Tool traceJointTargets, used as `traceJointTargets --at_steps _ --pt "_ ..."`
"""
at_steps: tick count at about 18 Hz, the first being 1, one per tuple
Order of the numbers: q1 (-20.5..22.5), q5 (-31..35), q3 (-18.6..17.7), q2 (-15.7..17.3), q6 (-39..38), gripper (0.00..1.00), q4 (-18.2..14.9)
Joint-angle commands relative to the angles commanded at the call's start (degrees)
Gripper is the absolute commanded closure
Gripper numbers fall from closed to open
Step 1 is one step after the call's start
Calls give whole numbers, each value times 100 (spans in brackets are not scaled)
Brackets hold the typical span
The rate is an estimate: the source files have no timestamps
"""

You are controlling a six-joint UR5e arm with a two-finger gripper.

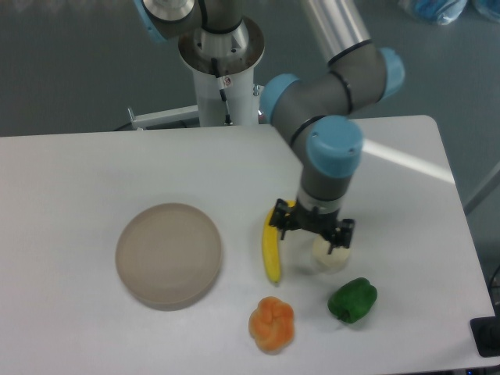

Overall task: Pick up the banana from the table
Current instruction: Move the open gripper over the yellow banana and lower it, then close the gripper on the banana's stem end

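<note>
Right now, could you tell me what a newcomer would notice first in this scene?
The end effector hangs open in mid-scene over the upper end of the banana and beside the whitish fruit. A round beige plate lies to the left on the white table. A green pepper and an orange fruit sit near the front edge.
</note>
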Motion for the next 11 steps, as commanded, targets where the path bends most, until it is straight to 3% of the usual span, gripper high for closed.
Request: traceJointTargets --at_steps 6,11 --pt "9 53 -466 8 9 0 116" --pt "-18 115 -625 -27 -26 0 229"
